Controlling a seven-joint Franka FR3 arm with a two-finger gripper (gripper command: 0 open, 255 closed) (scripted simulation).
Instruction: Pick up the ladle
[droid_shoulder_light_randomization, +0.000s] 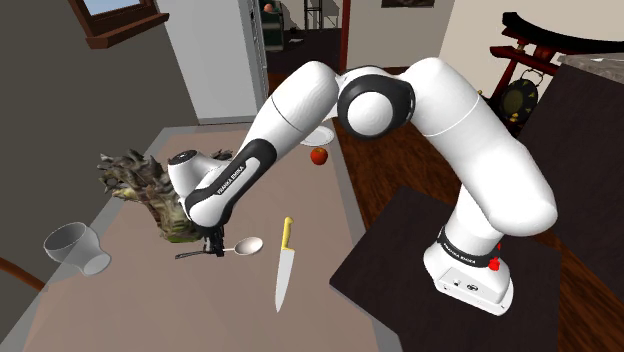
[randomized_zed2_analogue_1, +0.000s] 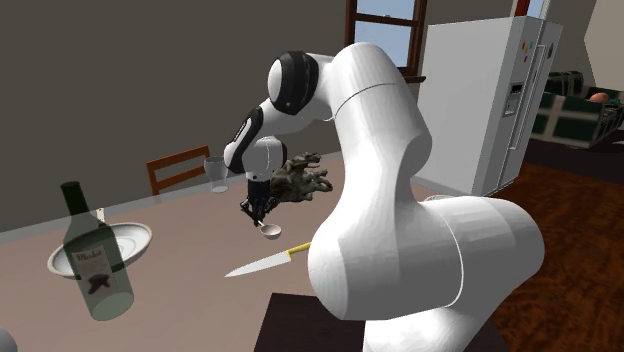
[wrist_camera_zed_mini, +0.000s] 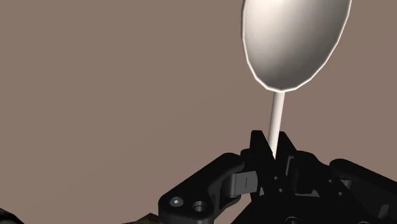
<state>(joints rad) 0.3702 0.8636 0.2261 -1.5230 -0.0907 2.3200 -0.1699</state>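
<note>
The ladle (droid_shoulder_light_randomization: 248, 245) has a pale oval bowl and a thin stem that turns into a dark handle; it lies low over the brown table (droid_shoulder_light_randomization: 130, 300). My gripper (droid_shoulder_light_randomization: 212, 243) points down at the stem, just behind the bowl. In the wrist view the black fingers (wrist_camera_zed_mini: 257, 151) clasp the white stem (wrist_camera_zed_mini: 275, 121) between them, and the bowl (wrist_camera_zed_mini: 296, 38) sticks out beyond the gripper (wrist_camera_zed_mini: 272, 154). In the second exterior view the bowl (randomized_zed2_analogue_1: 268, 231) hangs just under the gripper (randomized_zed2_analogue_1: 256, 210). Whether the ladle touches the table I cannot tell.
A knife (droid_shoulder_light_randomization: 283, 262) with a yellow handle lies close beside the ladle. An upright glass (droid_shoulder_light_randomization: 75, 247), a rough grey-green lump (droid_shoulder_light_randomization: 150, 190), a red apple (droid_shoulder_light_randomization: 319, 156) and a plate (droid_shoulder_light_randomization: 322, 135) share the table. A bottle (randomized_zed2_analogue_1: 95, 260) and a dish (randomized_zed2_analogue_1: 125, 238) stand nearer the second camera.
</note>
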